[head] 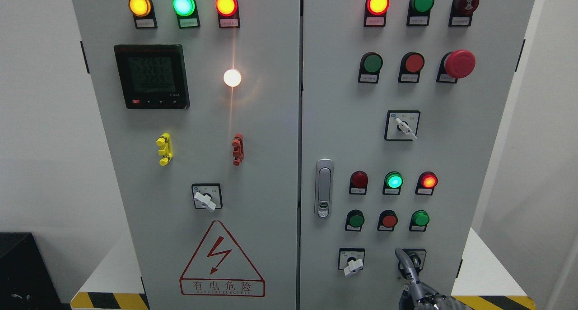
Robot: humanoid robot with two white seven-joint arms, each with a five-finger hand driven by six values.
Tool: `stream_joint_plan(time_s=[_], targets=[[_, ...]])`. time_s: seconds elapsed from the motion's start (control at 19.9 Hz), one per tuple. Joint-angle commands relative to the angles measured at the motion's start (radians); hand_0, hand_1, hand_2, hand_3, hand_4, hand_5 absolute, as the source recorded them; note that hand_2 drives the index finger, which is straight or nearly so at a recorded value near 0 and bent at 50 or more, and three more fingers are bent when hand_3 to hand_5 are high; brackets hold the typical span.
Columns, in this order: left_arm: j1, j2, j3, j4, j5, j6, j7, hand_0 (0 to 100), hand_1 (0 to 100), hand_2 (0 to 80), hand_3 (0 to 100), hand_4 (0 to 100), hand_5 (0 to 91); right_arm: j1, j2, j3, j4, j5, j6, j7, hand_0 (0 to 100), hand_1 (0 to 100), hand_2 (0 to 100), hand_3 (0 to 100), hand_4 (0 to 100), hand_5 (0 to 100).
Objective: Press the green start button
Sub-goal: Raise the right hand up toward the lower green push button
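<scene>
A grey electrical cabinet fills the view. Its right door [451, 165] carries green push buttons: one in the upper row [372, 62] and two in the lower row, at the left [356, 219] and at the right [420, 218]. A lit green lamp [393, 181] sits above the lower row. My right hand [408, 274] rises from the bottom edge right of the middle. Only its upper part shows, in front of the lower right rotary switch [417, 257] and well below the lower green buttons. It touches no button. My left hand is out of view.
Red buttons [389, 219] [413, 62] sit beside the green ones, with a red mushroom stop [459, 63] at the upper right. A door handle [323, 188] and white rotary switches [353, 266] [403, 126] are nearby. The left door holds lamps, a meter [151, 76] and a warning sign [221, 260].
</scene>
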State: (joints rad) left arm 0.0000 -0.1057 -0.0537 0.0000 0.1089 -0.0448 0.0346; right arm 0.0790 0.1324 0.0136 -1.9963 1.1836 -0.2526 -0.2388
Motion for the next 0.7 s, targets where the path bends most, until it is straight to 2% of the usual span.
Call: stream_joint_plan(time_s=[0.0, 0.65], targets=[[-0.023, 0.000, 0.000, -0.028, 0.000, 0.000, 0.001, 12, 56, 0.0, 0, 0, 0.0, -0.045, 0.003, -0.007, 0.059, 0.062, 0.009, 0.000, 25, 35, 0, 92, 89, 100], [-0.023, 0.000, 0.000, -0.028, 0.000, 0.000, 0.001, 12, 56, 0.0, 0, 0, 0.0, -0.133, 0.006, 0.011, 0.185, 0.093, 0.021, 0.003, 26, 35, 0, 93, 89, 100]])
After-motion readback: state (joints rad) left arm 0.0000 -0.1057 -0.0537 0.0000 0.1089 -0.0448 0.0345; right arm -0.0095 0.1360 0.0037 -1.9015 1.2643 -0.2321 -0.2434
